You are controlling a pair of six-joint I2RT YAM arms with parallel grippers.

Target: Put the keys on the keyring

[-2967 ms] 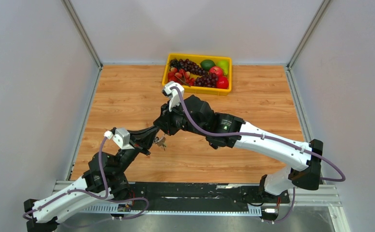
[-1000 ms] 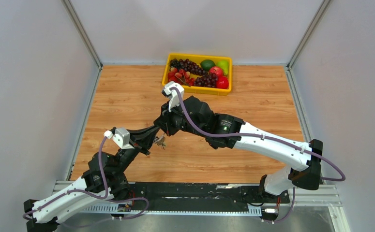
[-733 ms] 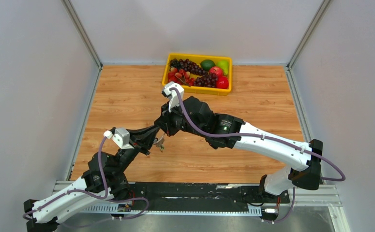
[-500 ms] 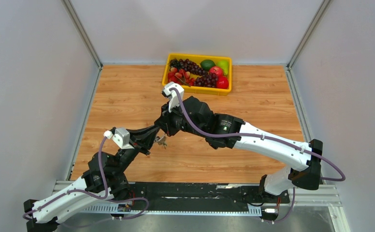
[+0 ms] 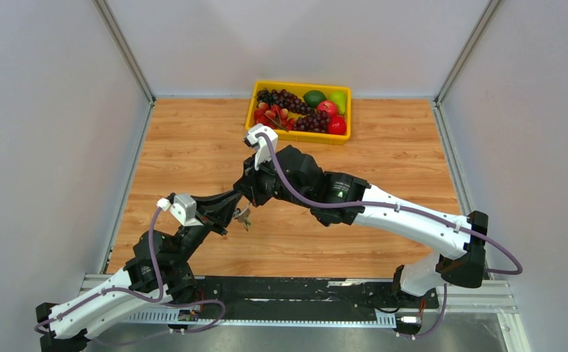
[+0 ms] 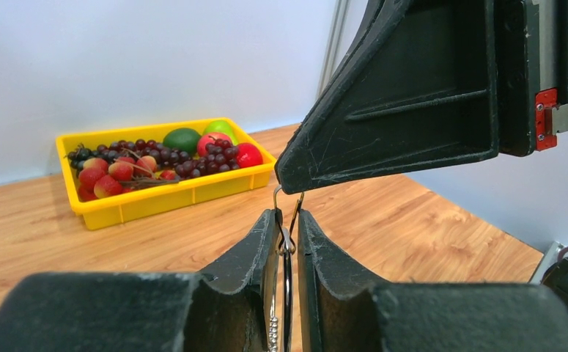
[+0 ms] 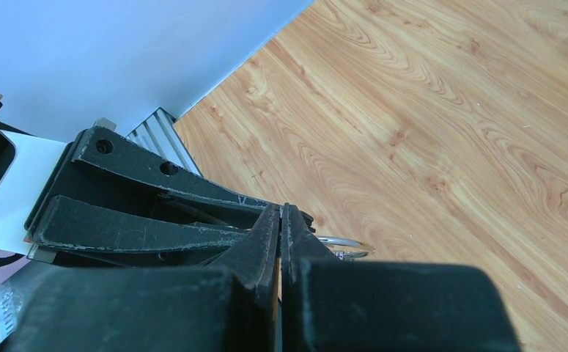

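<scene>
The two arms are seen meeting above the middle of the near half of the table (image 5: 383,147), raised off its wooden surface. The left gripper (image 6: 286,216) is slightly open around the keyring (image 6: 286,247). In the left wrist view, the thin metal ring stands edge-on in the narrow slot between the two black fingers and reaches just past their tips.

The right gripper (image 7: 281,211) is brought in from the far right, its tips set directly against those of the left gripper. Its fingers are pressed together with only a hairline gap between them. What is clamped there, if anything, cannot be made out.

In the right wrist view, a short silver arc of the ring is shown jutting out to the right of the joined tips. The keys (image 5: 243,216) are seen in the top view only as a small metallic cluster hanging just below the meeting point. The colours of their heads cannot be told.

A yellow tray (image 5: 301,83) filled with fruit (image 5: 299,110) is placed at the far edge of the table, well apart from both grippers.
</scene>
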